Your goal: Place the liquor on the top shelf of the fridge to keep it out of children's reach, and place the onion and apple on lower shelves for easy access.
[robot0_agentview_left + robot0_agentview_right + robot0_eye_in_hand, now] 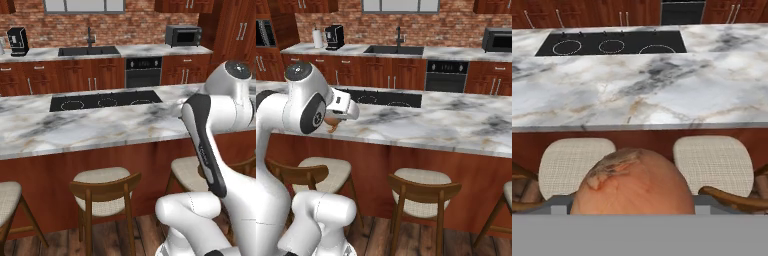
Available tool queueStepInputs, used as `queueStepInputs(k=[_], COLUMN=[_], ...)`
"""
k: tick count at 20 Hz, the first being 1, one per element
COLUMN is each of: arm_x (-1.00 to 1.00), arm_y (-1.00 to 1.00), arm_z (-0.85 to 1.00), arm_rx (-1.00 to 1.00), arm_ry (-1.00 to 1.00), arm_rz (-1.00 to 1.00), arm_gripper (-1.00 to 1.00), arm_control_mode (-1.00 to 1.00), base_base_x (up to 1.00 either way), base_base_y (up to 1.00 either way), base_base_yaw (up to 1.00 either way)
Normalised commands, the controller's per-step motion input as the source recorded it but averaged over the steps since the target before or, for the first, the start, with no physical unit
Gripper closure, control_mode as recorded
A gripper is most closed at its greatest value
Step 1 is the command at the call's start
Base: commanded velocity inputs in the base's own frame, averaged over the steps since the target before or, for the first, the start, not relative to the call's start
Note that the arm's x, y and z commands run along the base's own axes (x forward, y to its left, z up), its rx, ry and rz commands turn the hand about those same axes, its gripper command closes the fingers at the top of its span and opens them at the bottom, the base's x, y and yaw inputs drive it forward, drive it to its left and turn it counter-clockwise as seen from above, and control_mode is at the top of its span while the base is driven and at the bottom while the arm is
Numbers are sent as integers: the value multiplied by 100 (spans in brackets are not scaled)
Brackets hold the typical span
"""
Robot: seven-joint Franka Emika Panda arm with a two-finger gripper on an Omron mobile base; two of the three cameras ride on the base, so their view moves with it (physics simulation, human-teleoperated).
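Your jaws are closed around the onion [633,182], which sits large and tan at the bottom of the hand view, in front of the marble surface [662,85] with its black cooktop [612,44] and above two cushioned stools [714,162]. In the right base view you see the onion [332,123] as a tan sliver tucked under the white hand, beside the surface's near edge. In the left base view the arm [210,150] rises at the right, in front of the surface [75,125].

A brick wall [130,25] backs wooden cupboards [95,75], a marble island [90,125] fronts 4 stools [102,192] on plank flooring [107,237].
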Motion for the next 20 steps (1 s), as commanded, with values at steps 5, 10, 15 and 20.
queueStepInputs(k=[5,10,15,20], arm_x=[-31,0,0,0], arm_y=[-18,0,0,0], arm_z=[40,0,0,0], arm_rx=[0,0,0,0], arm_ry=[0,0,0,0], arm_rz=[-8,0,0,0], arm_gripper=[100,100,100,100], arm_control_mode=[100,100,100,100], base_base_x=[-9,-68,-100,-94], base_base_y=[-5,-26,-40,-62], base_base_yaw=[-2,-10,-15,-29])
